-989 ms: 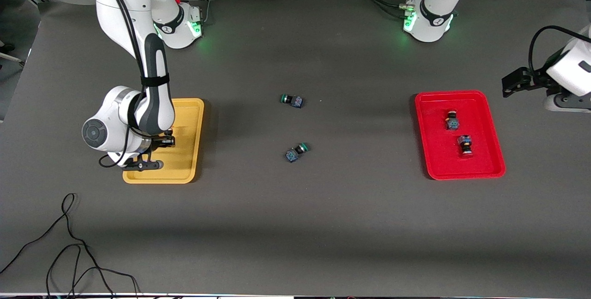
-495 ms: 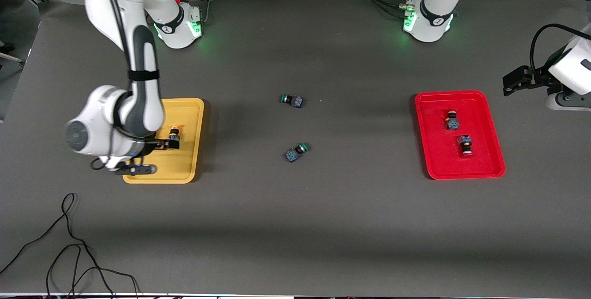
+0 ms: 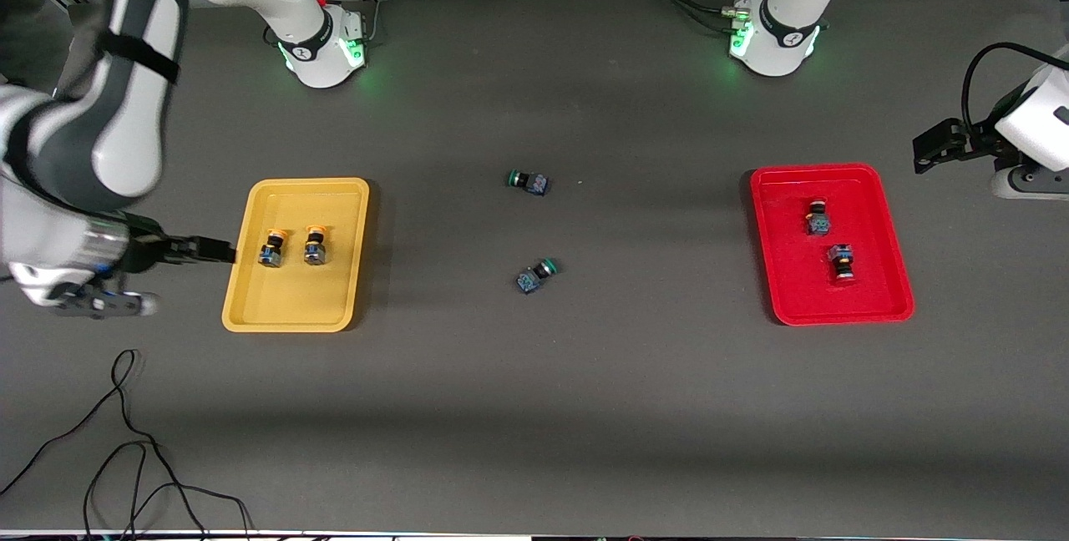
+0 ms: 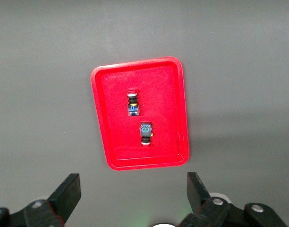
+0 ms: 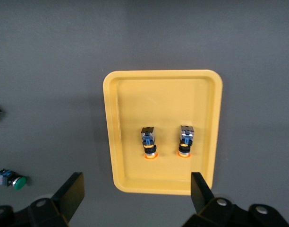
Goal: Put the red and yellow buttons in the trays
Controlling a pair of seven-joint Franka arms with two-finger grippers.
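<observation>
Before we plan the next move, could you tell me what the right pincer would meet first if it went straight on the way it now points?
Probably the yellow tray: the right pincer, open, points at its rim, though its height is unclear.

Two green-cap switches on dark grey table (image 3: 534,407), mid-table, well apart from each other. Farther green-cap switch (image 3: 528,181) lies on its side. Nearer green-cap switch (image 3: 536,274) also on its side; visible too in right wrist view (image 5: 10,179). Black cable (image 3: 125,449) loops on table, nearest front camera, toward right arm's end.
</observation>
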